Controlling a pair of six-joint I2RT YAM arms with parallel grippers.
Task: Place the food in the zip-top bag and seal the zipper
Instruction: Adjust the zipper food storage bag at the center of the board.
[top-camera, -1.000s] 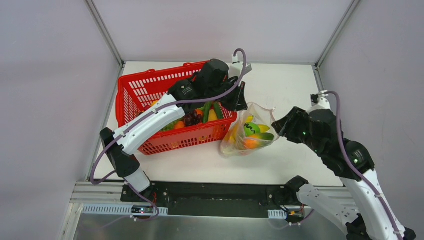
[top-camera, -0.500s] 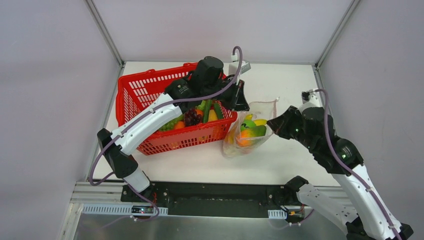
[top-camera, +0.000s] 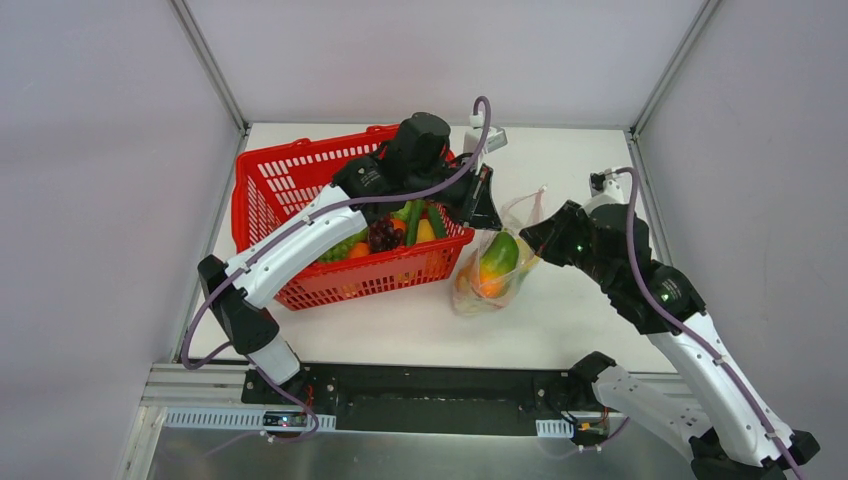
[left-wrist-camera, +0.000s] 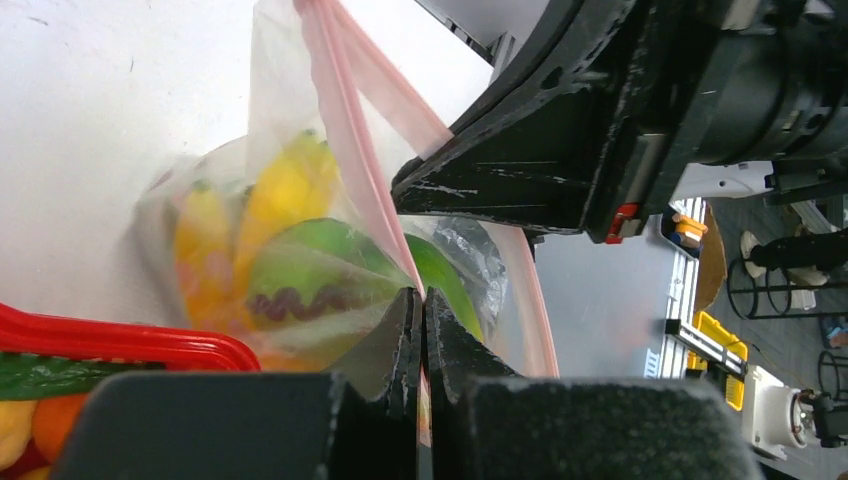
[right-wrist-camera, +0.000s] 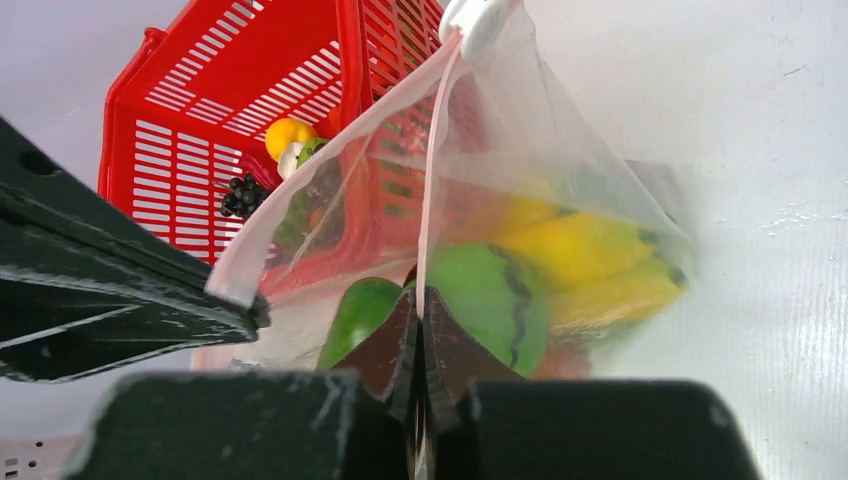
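The left gripper (left-wrist-camera: 420, 315) is pressed together on one lip of the zipper (left-wrist-camera: 345, 150); the right gripper (right-wrist-camera: 420, 322) is closed too, pinching the other lip; the two face each other at close range, and the bag (top-camera: 497, 278) hangs below and between them, its bottom seemingly resting on the table (top-camera: 575, 170); in both wrist views the two pink lips run apart from each gripper's fingertips and meet only at the far corner, so the mouth stands open

Food (right-wrist-camera: 488, 290) fills the bag just beneath the right fingers: a green striped piece, yellow bananas beyond it, something orange lower down; this much of the loading looks done

The basket (top-camera: 268, 180) sits just behind the left gripper, on the side away from the right one; whether the bag touches its corner I cannot tell; it holds more pieces, dark grapes (top-camera: 383, 236) with green, yellow and orange ones beside them; whether all of these must go in as well the pictures do not settle

By my reading the filling is at least partly finished and the sealing is not begun; with each gripper on its own lip, what is left is to bring the lips together and pull the white slider at the far corner along the whole strip; if the basket pieces count, one gripper must first let go and fetch them
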